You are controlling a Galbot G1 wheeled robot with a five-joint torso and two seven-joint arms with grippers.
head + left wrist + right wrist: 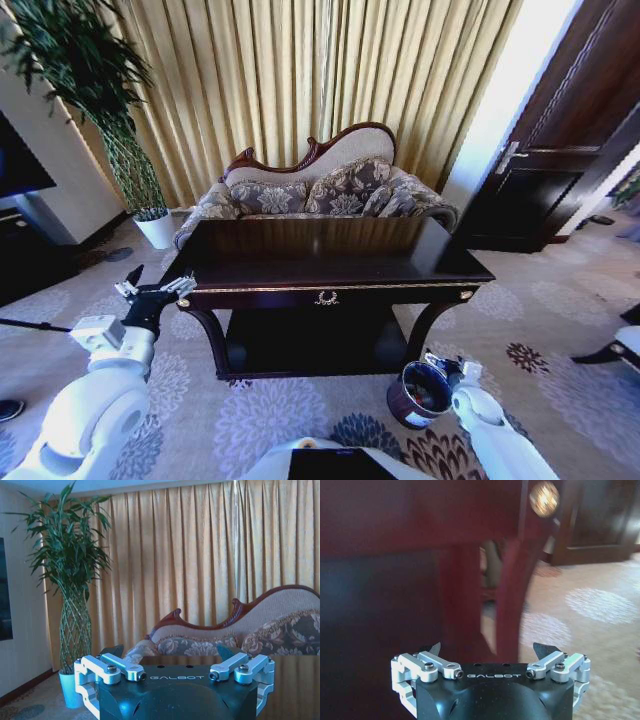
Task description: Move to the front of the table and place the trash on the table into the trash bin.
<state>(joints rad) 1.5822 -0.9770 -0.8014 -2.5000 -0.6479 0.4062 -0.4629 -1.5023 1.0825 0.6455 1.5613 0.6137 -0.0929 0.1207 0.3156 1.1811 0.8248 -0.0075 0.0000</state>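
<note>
The table (330, 265) stands centred in front of the robot, its long side facing the camera, with the gold ornament (326, 297) at mid-front and a lower shelf (310, 345) between the curved legs. The glossy top reflects the curtain (300, 80) and the patterned sofa (320, 190) behind it.

The trash bin (418, 393) stands upright on the carpet (250, 410) just beside the table's near right leg (its rim faces up and the interior appears dark).

Left gripper (150, 291): raised at the near left corner of the table, well above tabletop height, close to the table edge. In the left wrist view its fingers (111, 651) are spread wide apart with nothing between them, and the camera looks across the tabletop toward the sofa and the potted plant (70, 580) at the far left.

Right gripper (448, 368): held low at the right, just beside the bin's rim. In the right wrist view its fingers (544, 650) are likewise spread apart and empty, pointed at the table's right leg (512, 595) and the dark space under the top.

A dark door (560, 120) stands at the far right.
</note>
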